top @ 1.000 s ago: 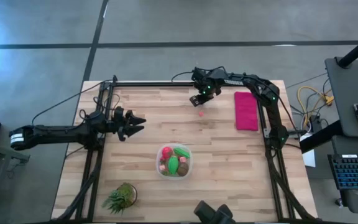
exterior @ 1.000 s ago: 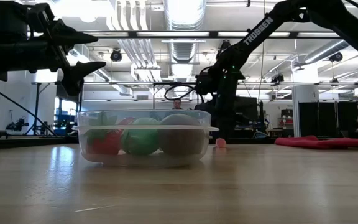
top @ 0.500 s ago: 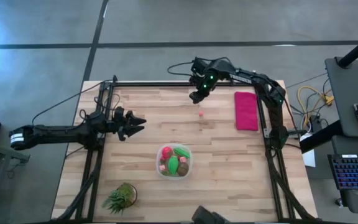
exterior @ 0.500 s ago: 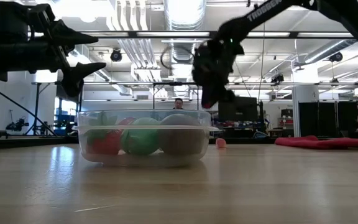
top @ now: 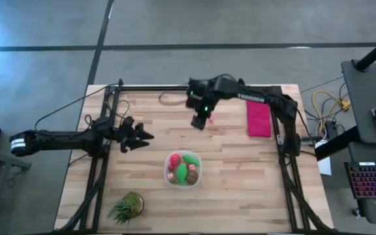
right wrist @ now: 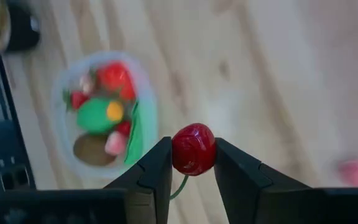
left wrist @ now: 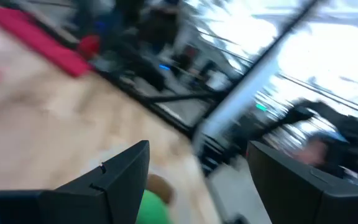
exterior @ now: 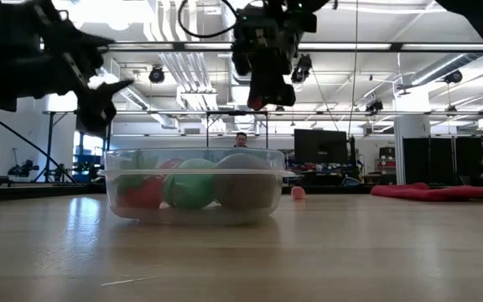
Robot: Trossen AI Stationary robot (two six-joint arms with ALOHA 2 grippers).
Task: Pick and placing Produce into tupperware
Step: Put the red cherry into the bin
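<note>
The clear tupperware (top: 183, 168) stands on the table near its middle and holds several produce pieces: red, green and brown. It also shows in the low view (exterior: 193, 184) and in the right wrist view (right wrist: 101, 112). My right gripper (top: 200, 121) hangs high above the table, on the far side of the tupperware, shut on a small round red berry (right wrist: 193, 149). A pink berry (exterior: 297, 192) lies on the table beyond the tupperware. My left gripper (top: 143, 136) is open and empty, in the air left of the tupperware. My right gripper pinches the red berry's two opposite sides (right wrist: 178, 151) between its two fingertips. The fingers point down at the table from above. The berry is lifted clear, high over the wood, and its thin green stem (right wrist: 180, 185) hangs from it.
A flat red cloth (top: 258, 116) lies at the table's right far side. A spiky green plant (top: 126, 207) stands at the near left corner. Dark frame rails run along the table's left, right and far edges.
My right gripper has gone from near the table's far edge toward the left and near side, closer to the tupperware, carrying the red berry clear of the table. My left gripper has shifted a little toward the near edge.
</note>
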